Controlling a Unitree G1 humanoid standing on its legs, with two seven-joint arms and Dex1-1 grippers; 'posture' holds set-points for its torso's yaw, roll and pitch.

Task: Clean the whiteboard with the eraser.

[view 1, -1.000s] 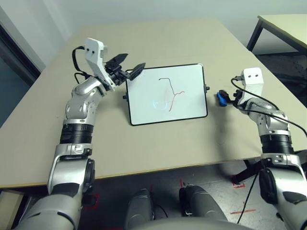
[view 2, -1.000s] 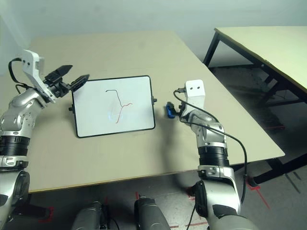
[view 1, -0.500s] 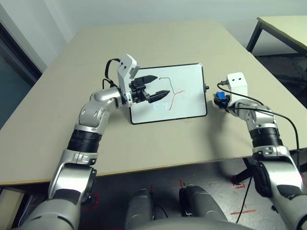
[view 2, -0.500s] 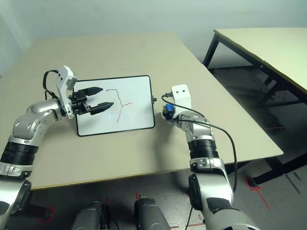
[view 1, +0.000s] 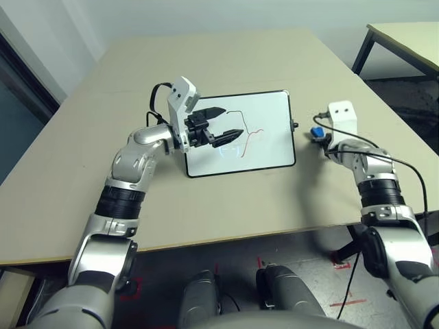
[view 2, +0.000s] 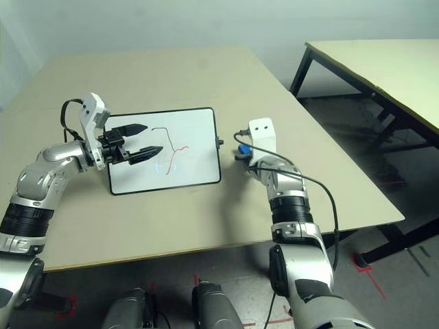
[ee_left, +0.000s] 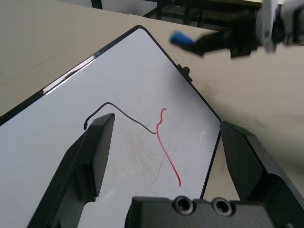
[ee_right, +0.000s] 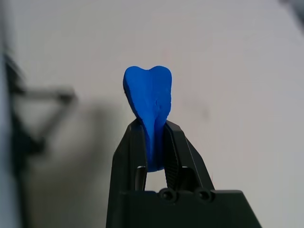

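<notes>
Eraser (ee_right: 148,107) pinched between my right gripper (ee_right: 154,137) fingers, whiteboard (view 1: 264,147) just beyond its tip; my left gripper (view 1: 226,122) spread wide above the whiteboard

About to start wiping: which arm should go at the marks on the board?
Right. Its claw is shut on the eraser, just off the board's right edge. The left claw is open and empty above the board.
</notes>
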